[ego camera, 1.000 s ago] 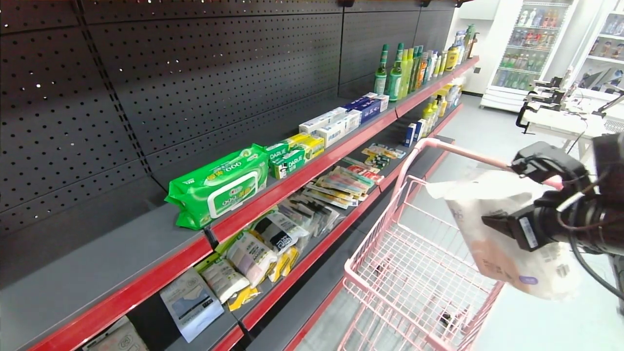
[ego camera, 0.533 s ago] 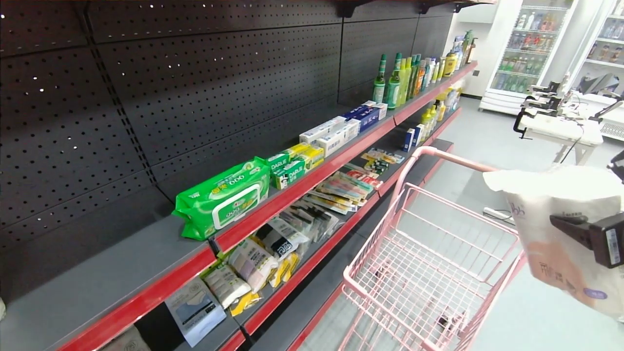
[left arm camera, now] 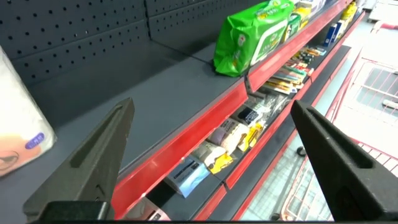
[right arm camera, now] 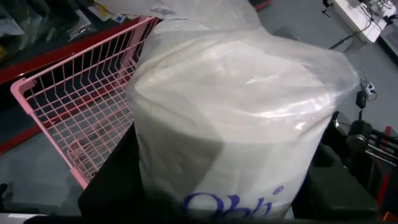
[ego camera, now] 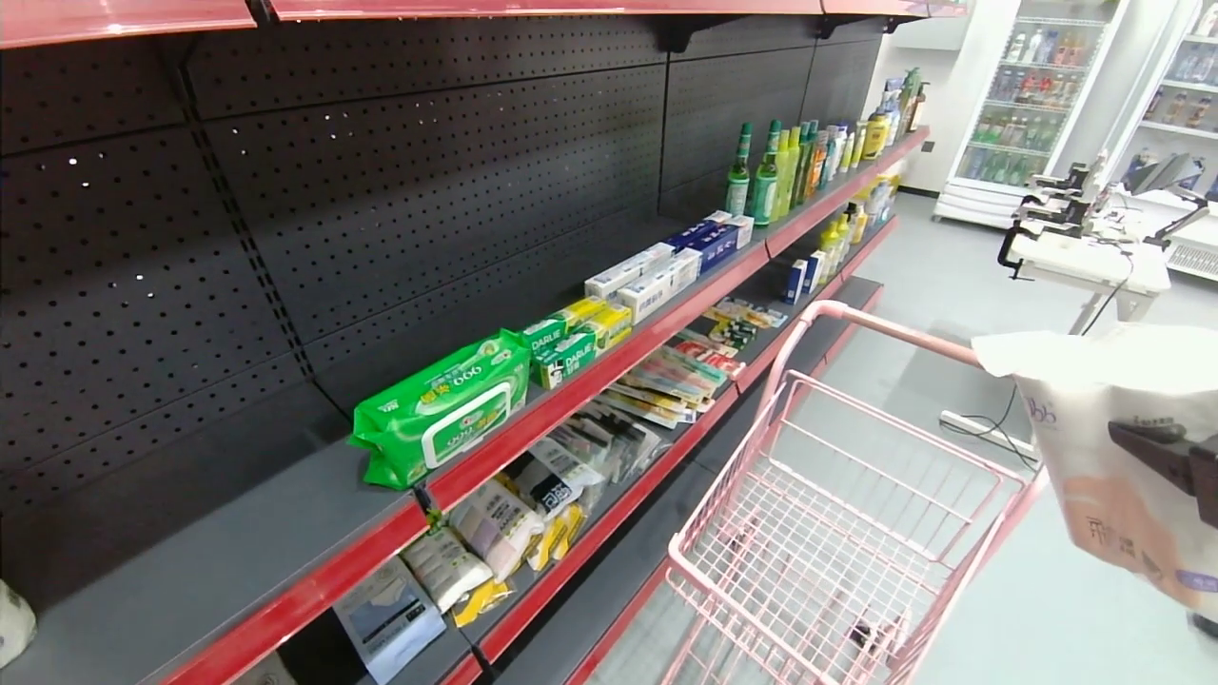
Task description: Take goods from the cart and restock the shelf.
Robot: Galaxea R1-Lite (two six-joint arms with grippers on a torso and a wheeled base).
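Note:
A white pack of paper rolls in clear plastic hangs just beyond the right side of the pink wire cart, above the floor. My right gripper is shut on it, and the pack sits between its fingers beside the cart. My left gripper stands open with nothing between its fingers, over the grey shelf board. Close beside it on the board lies another white pack, visible at the far left of the shelf. A green wipes pack lies further along the board.
The red-edged shelf has a bare grey stretch left of the green wipes. Toothpaste boxes and bottles fill it further on. Lower shelves hold small packets. A table stands behind.
The head view has tilted upward, so the whole picture has shifted down. My right gripper has carried the white pack rightward, from over the cart to beyond its right side.

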